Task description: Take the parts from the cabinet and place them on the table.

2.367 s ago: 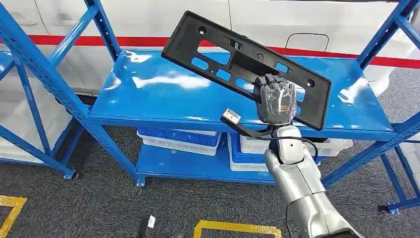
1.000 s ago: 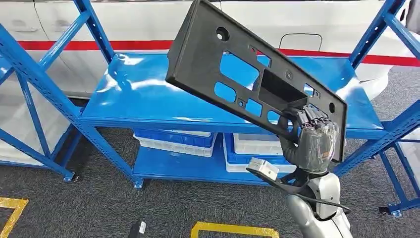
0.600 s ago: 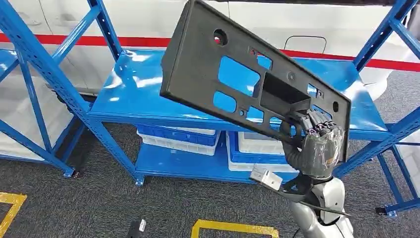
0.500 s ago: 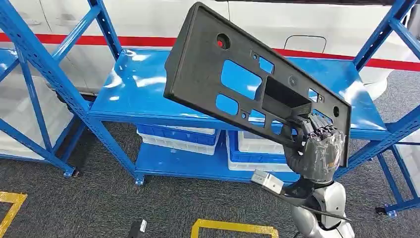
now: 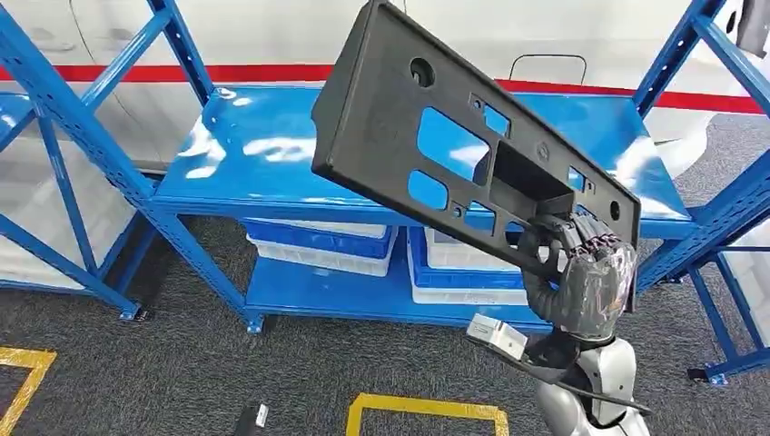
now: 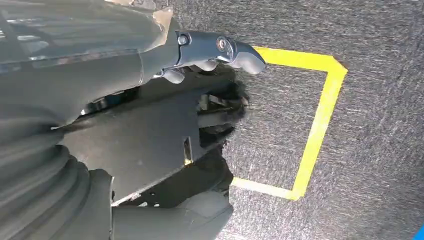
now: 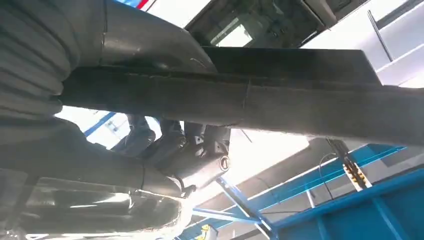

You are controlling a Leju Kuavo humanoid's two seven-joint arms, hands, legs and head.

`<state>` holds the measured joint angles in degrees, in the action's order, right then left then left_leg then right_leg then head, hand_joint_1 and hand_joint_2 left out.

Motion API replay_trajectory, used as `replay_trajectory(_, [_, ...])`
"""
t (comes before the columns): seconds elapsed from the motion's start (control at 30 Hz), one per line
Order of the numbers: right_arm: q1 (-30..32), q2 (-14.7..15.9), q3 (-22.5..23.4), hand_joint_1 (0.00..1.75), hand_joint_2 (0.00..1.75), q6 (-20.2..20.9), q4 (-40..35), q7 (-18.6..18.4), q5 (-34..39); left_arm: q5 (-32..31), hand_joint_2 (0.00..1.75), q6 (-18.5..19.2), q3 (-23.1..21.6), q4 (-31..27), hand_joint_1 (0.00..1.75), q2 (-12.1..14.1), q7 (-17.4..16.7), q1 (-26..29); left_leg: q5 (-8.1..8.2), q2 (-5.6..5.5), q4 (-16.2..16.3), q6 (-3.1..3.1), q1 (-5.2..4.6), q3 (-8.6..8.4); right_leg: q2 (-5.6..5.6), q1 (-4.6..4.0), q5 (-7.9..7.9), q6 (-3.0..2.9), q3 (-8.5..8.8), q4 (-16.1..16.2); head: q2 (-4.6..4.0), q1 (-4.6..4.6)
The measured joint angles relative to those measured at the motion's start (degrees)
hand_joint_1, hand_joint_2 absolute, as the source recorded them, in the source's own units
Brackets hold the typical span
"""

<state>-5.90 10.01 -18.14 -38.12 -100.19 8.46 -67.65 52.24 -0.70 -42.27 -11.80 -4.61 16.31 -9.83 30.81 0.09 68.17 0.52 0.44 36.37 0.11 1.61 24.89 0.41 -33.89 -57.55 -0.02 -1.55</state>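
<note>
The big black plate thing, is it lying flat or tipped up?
Tipped up. The black panel slants above the blue shelf, its lower end gripped by the right hand.

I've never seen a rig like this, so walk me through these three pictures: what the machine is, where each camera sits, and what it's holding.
This is a humanoid robot with two silver arms. The head view looks forward and down from high on its body: its right hand grips a long black plastic panel with cut-outs, lifted clear of the blue shelf rack. White and blue bins sit on the lower shelf. The right wrist view looks along that panel from behind the hand. The left wrist view shows the left hand hanging above grey carpet with a yellow floor marking.
</note>
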Motion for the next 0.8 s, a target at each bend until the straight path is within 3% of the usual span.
replay_trajectory(0.03, [-0.01,-0.17,0.0,1.75,1.75,0.0,0.0,0.0,0.11,0.02,1.75,0.0,0.0,0.0,0.0,0.02,0.02,-0.05,-2.16,-0.04,-5.95,0.4,-0.02,-3.73,0.03,-0.01,-0.13,0.17,0.02,0.01,0.0,-0.02])
replay_trajectory(0.07, [0.0,-0.37,0.0,1.75,1.75,0.0,-0.04,0.07,0.22,0.07,1.75,0.0,0.02,0.0,0.0,0.07,0.13,-0.16,-2.34,-0.23,-10.53,0.84,-0.08,-6.25,0.02,0.02,-0.28,0.41,0.04,0.02,0.0,0.0])
replay_trajectory(0.1, [0.0,-0.57,0.0,1.75,1.75,0.0,-0.04,0.18,0.22,0.07,1.75,0.0,0.02,0.0,0.0,0.09,0.26,-0.2,-2.47,-0.19,-10.73,0.8,-0.45,-6.34,-0.01,-0.52,-0.5,0.81,-0.16,-0.04,0.0,0.07])
replay_trajectory(0.17, [0.12,-0.98,-0.07,1.75,1.75,0.0,-0.02,0.44,0.15,0.07,1.75,-0.18,0.02,0.0,0.0,0.11,0.5,-0.09,-2.7,-0.28,-10.56,1.22,-0.84,-5.86,-0.12,-0.15,-0.85,1.35,-0.24,0.11,0.0,0.06])
replay_trajectory(0.2, [0.12,-1.2,-0.07,1.75,1.75,0.0,-0.04,0.48,0.11,0.07,1.75,-0.2,0.02,0.0,0.0,0.15,0.52,-0.03,-3.02,-0.27,-10.66,1.64,-0.99,-5.75,-0.12,-0.1,-1.21,1.88,-0.24,0.42,0.0,0.0])
replay_trajectory(0.23, [0.09,-1.22,-0.07,1.75,1.75,0.0,-0.04,0.5,0.09,0.07,1.75,-0.2,0.04,0.0,0.0,0.11,0.55,-0.07,-4.01,-0.16,-11.67,2.28,-0.68,-5.83,-0.09,-0.82,-1.28,2.35,-0.61,0.34,0.0,0.07])
replay_trajectory(0.27, [0.23,-1.2,-0.02,1.75,1.75,0.0,-0.02,0.52,0.09,0.04,1.75,-0.22,0.04,0.0,0.0,0.02,0.66,-0.17,-4.69,0.05,-12.15,2.43,-0.6,-5.7,-0.26,-0.19,-0.28,2.24,-1.43,-0.55,0.0,0.11])
replay_trajectory(0.3, [0.22,-1.22,0.0,1.75,1.75,0.0,-0.04,0.55,0.09,0.04,1.75,-0.22,0.07,-0.02,0.0,-0.04,0.74,-0.17,-5.06,0.06,-12.28,2.97,-0.58,-5.2,-0.23,-0.53,2.24,1.64,-2.58,-3.42,0.0,0.37])
replay_trajectory(0.33, [0.26,-1.35,0.0,1.75,1.75,0.0,-0.04,0.63,0.09,0.04,1.75,-0.22,0.07,-0.02,0.0,-0.15,0.81,-0.13,-5.38,0.1,-12.23,3.39,-0.61,-4.75,-0.23,-0.44,4.82,1.14,-4.18,-7.6,0.0,0.59])
replay_trajectory(0.37, [0.42,-1.38,0.02,1.75,1.75,0.0,-0.04,0.68,0.06,0.02,1.75,-0.22,0.07,-0.02,0.0,-0.28,0.9,-0.04,-5.66,0.19,-12.22,3.39,-0.71,-4.33,-0.23,-0.44,7.0,0.89,-5.74,-12.04,0.0,0.57])
replay_trajectory(0.4, [0.69,-1.4,0.0,1.75,1.75,0.0,-0.06,0.7,0.02,-0.02,1.75,-0.22,0.07,-0.02,0.0,-0.28,1.07,0.03,-5.97,0.25,-12.18,3.49,-0.79,-3.81,-0.21,-0.49,8.54,1.03,-6.9,-15.99,0.0,0.57])
replay_trajectory(0.43, [0.93,-1.44,0.0,1.75,1.75,0.0,-0.07,0.7,0.02,-0.02,1.75,-0.22,0.07,-0.02,0.0,-0.28,1.22,0.12,-6.28,0.25,-12.14,3.41,-0.84,-3.35,-0.21,-0.47,8.73,1.51,-6.75,-17.3,0.0,0.63])
replay_trajectory(0.47, [1.12,-1.48,-0.02,1.75,1.75,0.0,-0.07,0.7,0.02,-0.02,1.75,-0.22,0.07,-0.02,0.0,-0.28,1.35,0.18,-6.52,0.23,-12.08,3.36,-0.84,-3.02,-0.21,-0.44,8.01,1.99,-5.15,-15.59,0.0,0.57])
replay_trajectory(0.53, [1.21,-1.59,-0.02,1.75,1.75,0.0,-0.28,0.7,-0.09,-0.09,1.75,-0.22,0.07,-0.02,0.0,-0.31,1.57,0.26,-6.81,0.18,-11.71,3.01,-0.78,-2.45,-0.24,-0.31,5.12,3.01,1.3,-5.96,0.0,0.66])
replay_trajectory(0.57, [1.18,-1.62,-0.02,1.75,1.75,0.0,-0.5,0.7,-0.24,-0.15,1.75,-0.22,0.09,-0.04,0.0,-0.39,1.68,0.25,-6.88,0.16,-11.37,2.87,-0.8,-2.24,-0.31,-0.21,4.22,3.15,4.61,-0.84,0.0,0.66])
replay_trajectory(0.6, [1.09,-1.7,-0.07,1.75,1.75,-0.02,-0.72,0.7,-0.31,-0.2,1.75,-0.22,0.09,-0.04,0.0,-0.39,1.84,0.21,-6.91,0.17,-10.92,2.59,-1.19,-1.71,-0.07,-0.57,4.47,2.6,6.1,1.27,0.0,0.72])
replay_trajectory(0.67, [1.28,-1.79,-0.11,1.75,1.75,0.0,-0.98,0.66,-0.5,-0.24,1.75,-0.22,0.2,-0.07,0.0,-0.44,2.1,0.24,-7.26,0.06,-10.45,2.08,-1.3,-1.45,0.19,-0.82,4.1,1.9,5.01,0.89,0.0,0.67])
replay_trajectory(0.7, [1.42,-1.77,-0.13,1.75,1.75,0.0,-0.98,0.59,-0.68,-0.33,1.75,-0.22,0.33,-0.09,0.0,-0.46,2.23,0.29,-7.5,0.02,-10.49,1.81,-1.29,-1.3,0.21,-0.83,4.08,1.87,4.87,0.68,0.0,0.42])
replay_trajectory(0.73, [1.41,-1.88,-0.15,1.75,1.75,0.0,-0.96,0.39,-0.72,-0.48,1.75,-0.24,0.5,-0.09,0.0,-0.39,2.32,0.39,-7.6,-0.02,-10.27,1.61,-1.23,-1.06,0.13,0.15,3.68,1.24,4.15,0.91,0.0,0.44])
replay_trajectory(0.77, [1.24,-2.08,-0.22,1.75,1.75,0.02,-0.98,0.37,-0.74,-0.57,1.75,-0.28,0.59,-0.09,0.0,-0.35,2.36,0.44,-6.51,-0.21,-9.57,1.25,-0.93,-0.46,0.01,0.27,3.33,0.8,4.47,0.9,0.0,0.51])
replay_trajectory(0.8, [1.21,-2.23,-0.35,1.75,1.75,0.02,-1.01,0.37,-0.72,-0.66,1.75,-0.35,0.61,-0.09,0.0,-0.35,2.4,0.54,-3.45,-0.24,-7.18,0.76,-0.8,0.35,-0.04,0.25,2.87,-0.19,4.09,0.89,0.0,0.11])
